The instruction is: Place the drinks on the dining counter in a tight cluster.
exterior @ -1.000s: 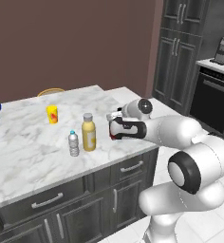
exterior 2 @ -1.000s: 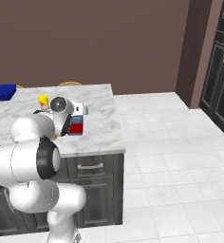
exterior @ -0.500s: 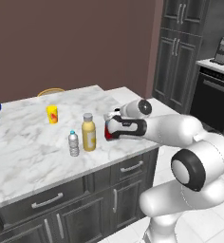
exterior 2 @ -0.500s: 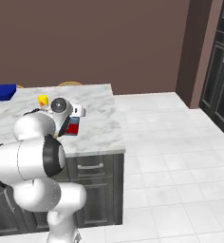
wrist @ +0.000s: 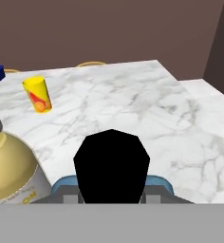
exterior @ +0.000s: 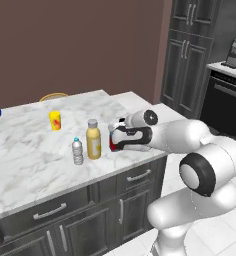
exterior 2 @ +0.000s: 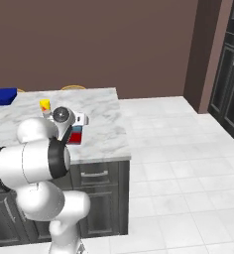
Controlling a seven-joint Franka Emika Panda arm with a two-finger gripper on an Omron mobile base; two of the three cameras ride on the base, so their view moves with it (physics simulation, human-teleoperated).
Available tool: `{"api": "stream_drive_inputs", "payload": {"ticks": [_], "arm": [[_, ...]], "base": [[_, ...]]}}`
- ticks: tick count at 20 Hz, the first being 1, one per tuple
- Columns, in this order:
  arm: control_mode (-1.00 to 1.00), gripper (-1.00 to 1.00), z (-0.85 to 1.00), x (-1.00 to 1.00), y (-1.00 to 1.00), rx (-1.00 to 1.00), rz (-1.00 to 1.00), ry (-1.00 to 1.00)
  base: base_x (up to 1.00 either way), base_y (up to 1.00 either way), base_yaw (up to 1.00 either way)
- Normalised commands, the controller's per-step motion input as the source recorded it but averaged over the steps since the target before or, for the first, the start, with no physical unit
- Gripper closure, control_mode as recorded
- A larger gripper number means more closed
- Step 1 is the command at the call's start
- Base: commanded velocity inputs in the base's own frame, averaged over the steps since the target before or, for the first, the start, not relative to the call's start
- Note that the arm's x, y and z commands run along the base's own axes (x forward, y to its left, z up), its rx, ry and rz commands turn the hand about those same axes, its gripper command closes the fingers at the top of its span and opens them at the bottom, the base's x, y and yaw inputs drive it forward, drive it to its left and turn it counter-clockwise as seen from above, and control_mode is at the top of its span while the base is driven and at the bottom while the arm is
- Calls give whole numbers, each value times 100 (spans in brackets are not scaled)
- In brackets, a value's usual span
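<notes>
Red-and-blue box, upright with long axis vertical, is gripped by the closed claw near the marble tabletop's front edge, just beside the upright yellow bottle and water bottle, open marble being seen behind.

A plain brown wall stands behind pale square floor tiles, with tall dark grey panelled cabinets and a black built-in oven alongside.

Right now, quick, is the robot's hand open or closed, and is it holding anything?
Gripper: closed on the red-and-blue box, beside the yellow bottle.
</notes>
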Motion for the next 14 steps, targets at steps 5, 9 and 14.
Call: {"api": "stream_drive_inputs", "payload": {"ticks": [5, 9, 14], "arm": [[-100, 100, -14, 0, 11, -1, 0, 0], [-100, 100, -17, 0, 11, -1, 0, 0], [-100, 100, -14, 0, 8, 0, 0, 0]], "base": [[0, 0, 0], [0, 0, 0], [0, 0, 0]]}}
